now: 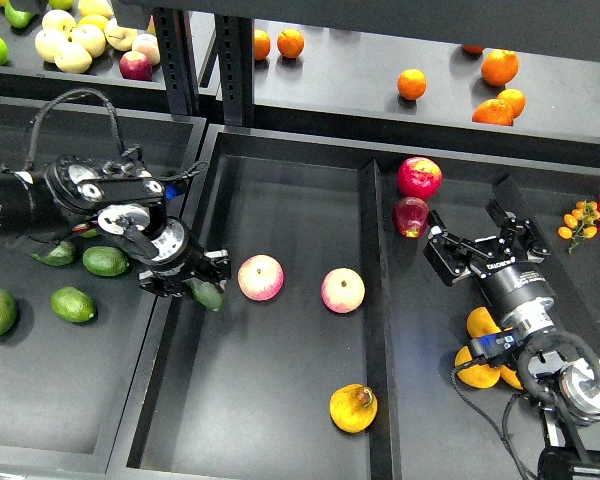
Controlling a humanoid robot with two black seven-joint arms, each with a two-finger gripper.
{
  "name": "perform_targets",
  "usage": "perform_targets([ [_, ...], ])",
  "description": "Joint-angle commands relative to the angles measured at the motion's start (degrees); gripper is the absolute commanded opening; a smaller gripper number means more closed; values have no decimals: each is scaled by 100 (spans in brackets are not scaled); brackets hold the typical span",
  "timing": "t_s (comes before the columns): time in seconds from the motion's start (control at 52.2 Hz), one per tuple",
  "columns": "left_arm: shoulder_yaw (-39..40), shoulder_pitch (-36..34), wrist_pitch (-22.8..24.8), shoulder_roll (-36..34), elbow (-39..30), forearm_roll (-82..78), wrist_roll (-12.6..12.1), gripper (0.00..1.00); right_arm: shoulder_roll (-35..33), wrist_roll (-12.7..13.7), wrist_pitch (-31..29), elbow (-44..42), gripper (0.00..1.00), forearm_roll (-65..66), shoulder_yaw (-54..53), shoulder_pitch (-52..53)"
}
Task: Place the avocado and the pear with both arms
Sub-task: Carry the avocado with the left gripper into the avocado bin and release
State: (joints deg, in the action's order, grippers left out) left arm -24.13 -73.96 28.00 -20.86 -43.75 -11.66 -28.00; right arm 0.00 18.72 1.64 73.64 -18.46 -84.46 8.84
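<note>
I take the central tray [280,420] as my reference. My left gripper [192,287] sits over the tray's left wall, about level with the two pink-and-yellow apples, and its fingers are clamped on the avocado [208,295], a dark green piece whose tapered end pokes out below and to the right of the fingers, just inside the tray. The nearer apple [260,277] lies just right of the avocado, close but apart from it; the second apple [342,290] lies further right, near the tray's right wall.

The pear [353,408] rests on the tray floor in the near right corner, well apart from both grippers, its dark stem pointing up and right.

My right gripper [473,235] hangs over the compartment to the right of the tray, its fingers spread wide with nothing between them. Two red apples [419,177] lie just beyond it (one bright, one darker), and oranges [483,322] lie beneath the arm.

Left of the tray, lighter green avocados [105,261] lie in the neighbouring bin.
</note>
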Motion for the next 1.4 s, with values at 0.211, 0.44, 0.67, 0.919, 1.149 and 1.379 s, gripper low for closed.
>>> perform_targets([
  [0.211, 347, 558, 0, -603, 7, -468, 0, 30, 0, 0, -120, 1, 100, 0, 131, -40],
  [0.44, 602, 980, 0, -814, 51, -864, 0, 31, 0, 0, -138, 1, 100, 0, 140, -102],
  [0.67, 673, 1165, 0, -894, 86, -943, 0, 31, 0, 0, -147, 1, 100, 0, 149, -111],
  [0.919, 848, 1437, 0, -894, 192, -1101, 0, 33, 0, 9, -217, 1, 100, 0, 149, -163],
  [1.149, 875, 1578, 0, -858, 271, -1119, 0, 37, 0, 9, -235, 1, 100, 0, 219, -190],
  [1.379, 875, 1639, 0, -823, 297, -1128, 0, 43, 0, 9, -279, 1, 100, 0, 228, -199],
])
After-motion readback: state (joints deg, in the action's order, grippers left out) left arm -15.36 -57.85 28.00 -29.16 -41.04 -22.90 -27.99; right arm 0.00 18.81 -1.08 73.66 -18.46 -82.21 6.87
